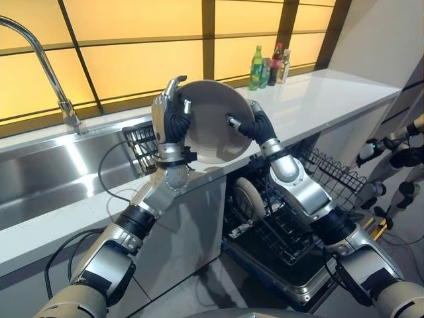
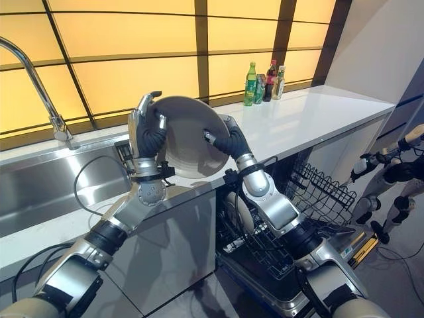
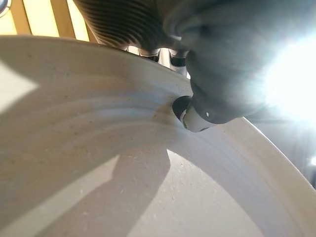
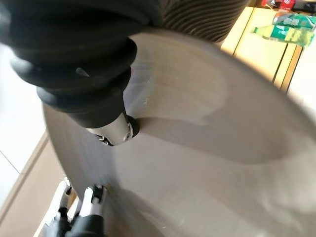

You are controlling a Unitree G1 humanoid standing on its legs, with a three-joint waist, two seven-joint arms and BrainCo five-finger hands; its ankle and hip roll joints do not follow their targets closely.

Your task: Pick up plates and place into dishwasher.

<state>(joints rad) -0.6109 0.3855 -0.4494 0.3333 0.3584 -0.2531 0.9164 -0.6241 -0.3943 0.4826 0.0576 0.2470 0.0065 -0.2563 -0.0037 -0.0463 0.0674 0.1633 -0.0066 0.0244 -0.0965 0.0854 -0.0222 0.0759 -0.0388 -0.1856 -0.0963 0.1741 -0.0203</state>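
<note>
Plate [image 1: 211,122] held up on edge between both hands above counter edge, face toward camera, tilted slightly; round, no long axis. Count: one plate aloft, one more plate [image 1: 248,197] standing in dishwasher rack [image 1: 278,228] below right hand. Left hand [image 1: 169,119] raised upright, thumb and fingers clamped on plate's left rim. Right hand [image 1: 255,124] bent inward, gripping right rim, thumb pressed on face. Four drinks [image 1: 268,66] on counter [image 1: 318,93] beyond right hand. Sink [image 1: 59,169] beside left hand.
</note>
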